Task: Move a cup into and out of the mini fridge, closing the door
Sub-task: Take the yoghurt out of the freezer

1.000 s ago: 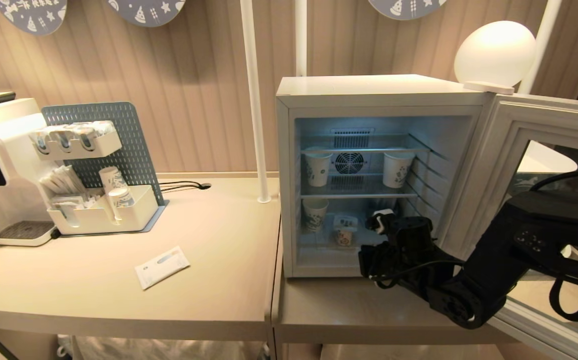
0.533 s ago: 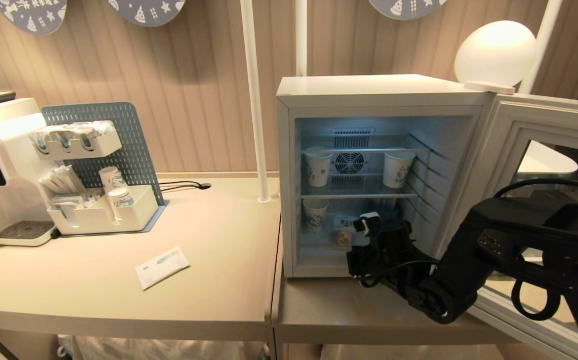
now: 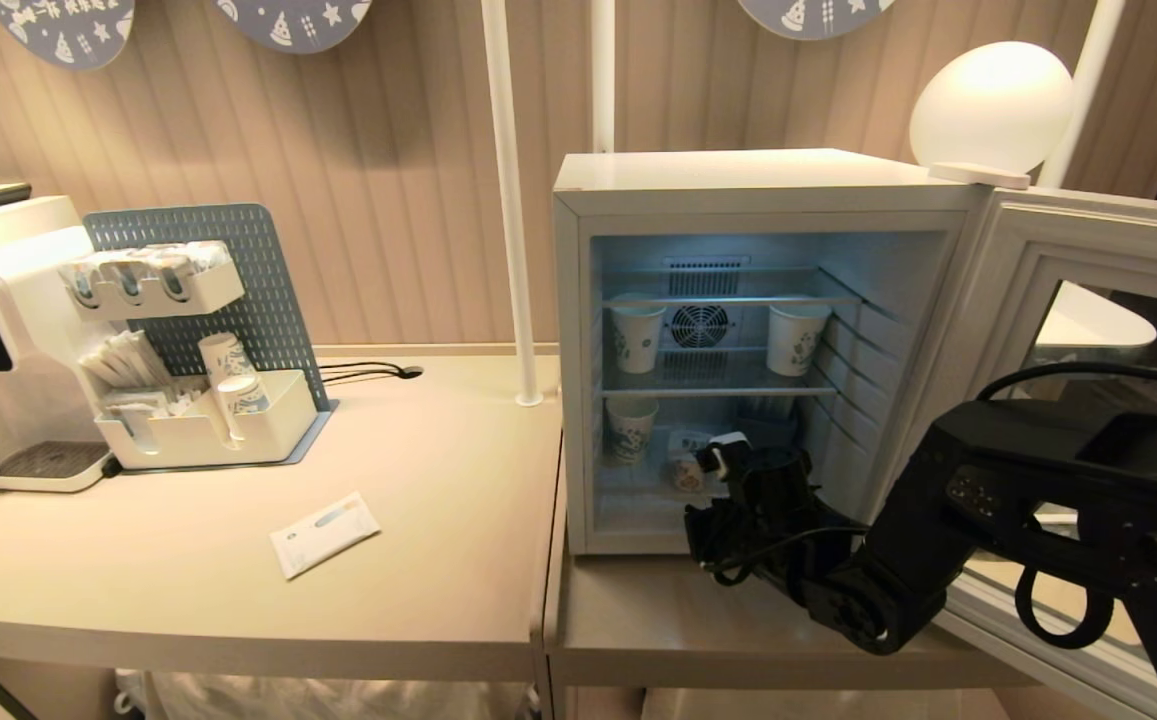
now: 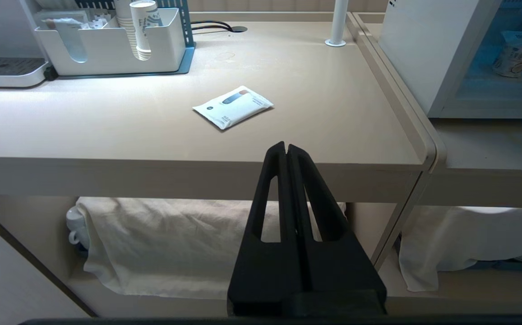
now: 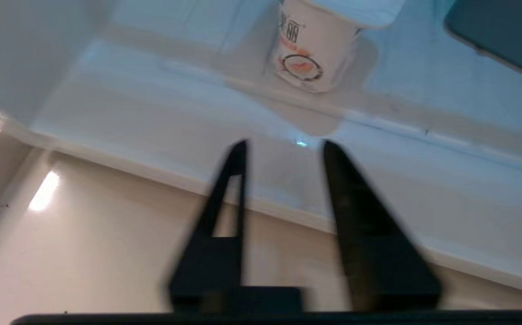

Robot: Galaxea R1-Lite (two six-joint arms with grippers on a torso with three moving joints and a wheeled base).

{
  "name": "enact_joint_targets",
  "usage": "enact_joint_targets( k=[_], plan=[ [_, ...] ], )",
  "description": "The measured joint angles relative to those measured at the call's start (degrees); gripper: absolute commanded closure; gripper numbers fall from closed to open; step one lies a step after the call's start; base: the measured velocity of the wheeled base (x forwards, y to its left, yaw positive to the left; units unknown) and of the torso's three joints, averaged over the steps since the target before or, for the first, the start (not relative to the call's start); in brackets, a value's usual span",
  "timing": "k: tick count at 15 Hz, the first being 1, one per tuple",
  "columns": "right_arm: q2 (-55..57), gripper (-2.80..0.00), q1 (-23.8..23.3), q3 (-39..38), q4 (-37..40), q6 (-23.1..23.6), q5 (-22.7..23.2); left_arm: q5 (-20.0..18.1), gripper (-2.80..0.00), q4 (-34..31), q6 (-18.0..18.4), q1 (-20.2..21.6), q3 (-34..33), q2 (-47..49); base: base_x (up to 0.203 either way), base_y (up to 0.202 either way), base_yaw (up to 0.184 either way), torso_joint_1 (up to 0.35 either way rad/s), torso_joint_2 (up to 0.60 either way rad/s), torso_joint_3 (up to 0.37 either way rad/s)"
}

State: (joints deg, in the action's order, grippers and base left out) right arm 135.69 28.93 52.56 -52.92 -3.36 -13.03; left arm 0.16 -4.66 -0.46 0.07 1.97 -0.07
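Found a beige counter before a ribbed tan wall, with a lower side table at its right bearing the mini fridge; saw the door swung wide to the right.

Found the right gripper at the fridge mouth, low, fingers part-way apart and holding nothing; placed its tips over the front sill of the bottom compartment, aimed at the cup but short of it, not touching.

Saw the cup upright on the fridge floor, towards the back, under the wire shelf, near a taller paper cup; noted two more paper cups on the shelf above, either side of the fan.

Judged the cup light, with a thin plastic wall likely to dent under a hard squeeze; took the foil lid for the weak part, best left untouched; expected a smooth skin, perhaps slick from the cold. Would take hold across the wall at mid height, just under the overhanging lid rim, so that the rim stops any slip down the taper; would close gently. Judged the present gap too narrow for the tub.

Found the left gripper pressed shut, parked low before the counter edge, well apart from the fridge; noted a white sachet lying on the counter.
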Motion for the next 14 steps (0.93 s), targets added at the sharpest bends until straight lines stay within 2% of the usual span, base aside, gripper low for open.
enact_joint_targets(
  k=[5,10,14],
  plan=[
    [1.38,-2.80,-0.05,3.87,1.34,-0.16,-0.05,0.00,0.00,0.02,-0.02,0.00,-0.02,0.00,0.000,0.000,0.000,0.000,0.00,0.000],
    [5.35,-2.80,-0.07,12.37,4.95,-0.32,-3.38,0.00,0.00,0.04,-0.05,0.00,-0.02,0.00,0.000,0.000,0.000,0.000,0.00,0.000],
    [7.99,-2.80,-1.11,18.41,8.41,-0.54,-4.00,0.00,0.00,0.04,-0.05,0.00,-0.02,0.00,0.000,0.000,0.000,0.000,0.00,0.000]
  ],
)
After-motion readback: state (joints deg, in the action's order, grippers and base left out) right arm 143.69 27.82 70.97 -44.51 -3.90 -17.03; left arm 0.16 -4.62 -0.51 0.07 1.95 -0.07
